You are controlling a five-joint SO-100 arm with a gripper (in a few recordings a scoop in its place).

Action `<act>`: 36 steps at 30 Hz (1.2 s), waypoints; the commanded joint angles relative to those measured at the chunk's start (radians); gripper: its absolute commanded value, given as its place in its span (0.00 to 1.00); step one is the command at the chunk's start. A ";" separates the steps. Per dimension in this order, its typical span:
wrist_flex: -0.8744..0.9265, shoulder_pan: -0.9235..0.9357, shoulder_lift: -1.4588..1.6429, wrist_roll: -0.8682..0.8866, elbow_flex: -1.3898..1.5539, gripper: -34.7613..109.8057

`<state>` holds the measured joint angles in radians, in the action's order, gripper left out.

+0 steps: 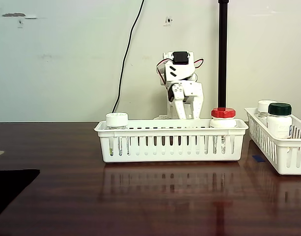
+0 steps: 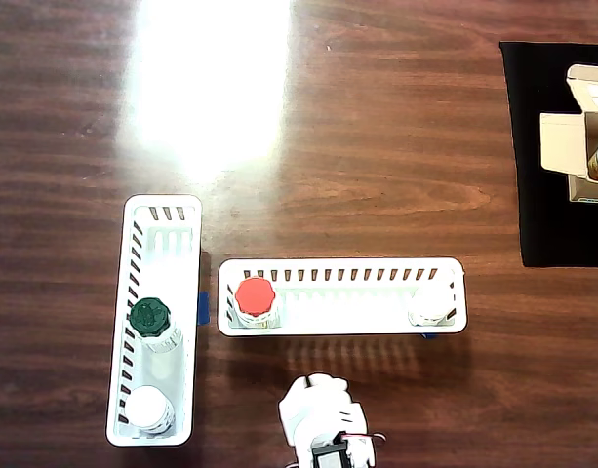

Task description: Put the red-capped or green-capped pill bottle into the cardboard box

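The white robot arm's claw (image 1: 186, 112) hangs behind the long white basket (image 1: 171, 147), whether spread or pressed together I cannot tell, near the red-capped pill bottle (image 2: 255, 300). The cardboard box (image 2: 578, 142) waits, flaps open, at the surface's far corner in the overhead view.

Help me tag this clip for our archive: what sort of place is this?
Probably an indoor lab or workshop bench set up for a pill-sorting trial: a dark wooden table against a plain white wall, white slotted baskets holding pill bottles, and a small white robot arm.
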<state>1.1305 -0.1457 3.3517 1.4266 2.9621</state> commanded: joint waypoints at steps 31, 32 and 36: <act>0.014 -0.218 0.083 -0.611 -0.002 0.26; 0.014 -0.218 0.083 -0.614 -0.002 0.26; 0.014 -0.218 0.083 -0.623 -0.002 0.26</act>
<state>1.1321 -0.3114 3.3517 0.8053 2.9621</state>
